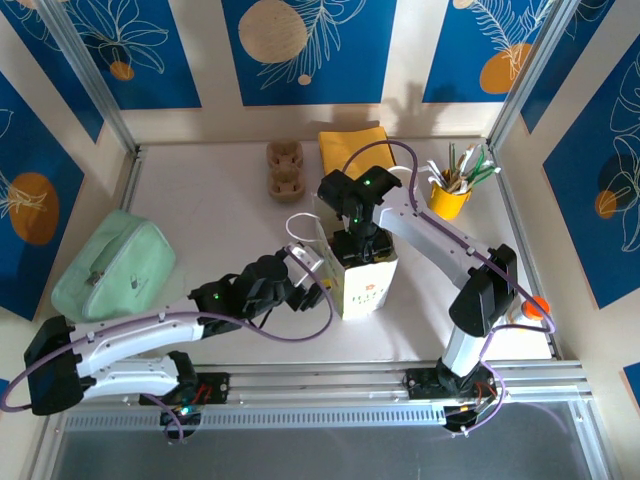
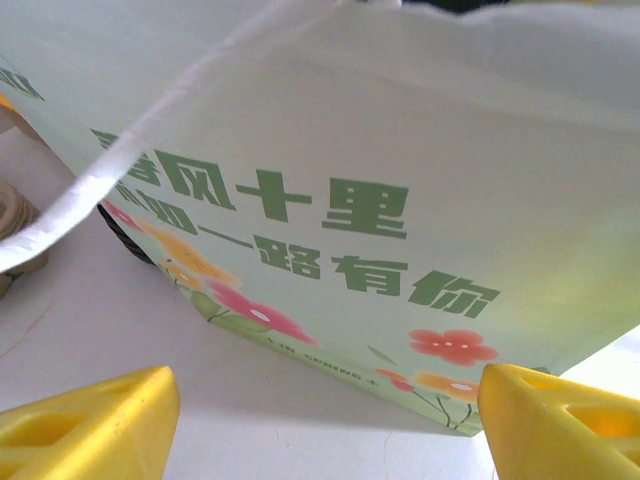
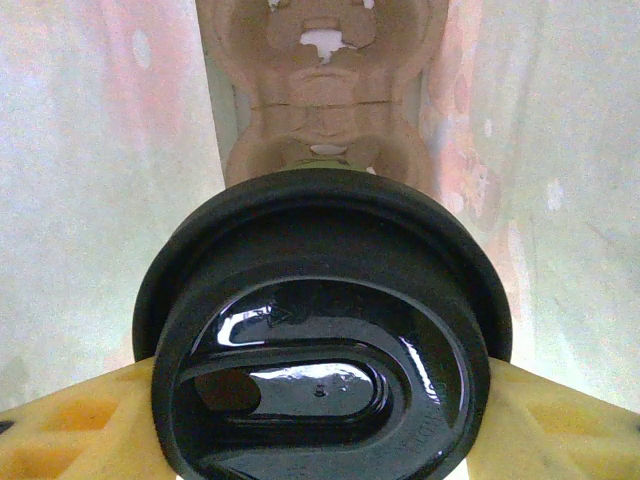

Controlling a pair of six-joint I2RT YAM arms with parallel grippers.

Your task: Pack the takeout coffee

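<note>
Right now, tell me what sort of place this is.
Probably a robot test cell staged as a takeout counter: a white table boxed in by aluminium posts and blue printed panels, two arms bolted to its near rail, and the right gripper holding the takeout coffee inside a paper bag.

Paper bag [image 2: 500, 150] — green print "风十里", below it "一路有你"

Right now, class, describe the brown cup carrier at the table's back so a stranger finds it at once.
Look along the far edge of the white table, behind the printed paper bag. Left of the yellow cloth lies the brown pulp cup carrier. It is cardboard-brown with round moulded wells.
</note>
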